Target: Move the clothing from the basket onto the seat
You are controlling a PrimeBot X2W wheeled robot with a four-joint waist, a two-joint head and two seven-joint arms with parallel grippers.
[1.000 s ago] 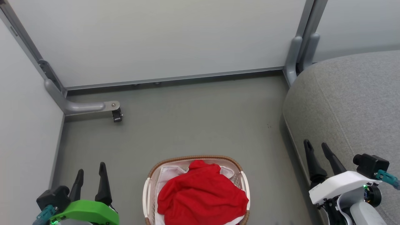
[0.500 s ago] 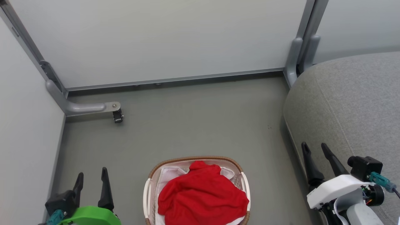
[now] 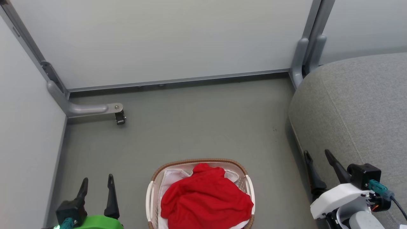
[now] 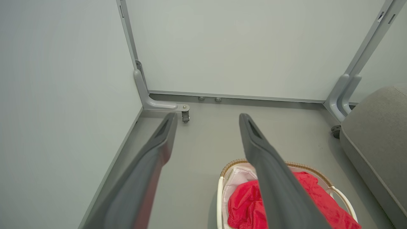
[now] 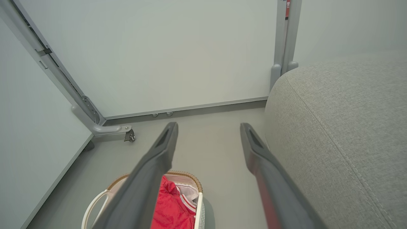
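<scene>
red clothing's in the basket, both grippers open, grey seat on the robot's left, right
Not quite: the head view shows the seat on the robot's right, not its left. The rest holds: the clothing lies in the basket, and the left gripper and right gripper are open.

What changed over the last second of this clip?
Both open grippers drew back toward the head view's bottom edge: the left gripper and the right gripper. Neither took hold of anything. The bright red fabric clothing stayed in the oval white perforated basket.
</scene>
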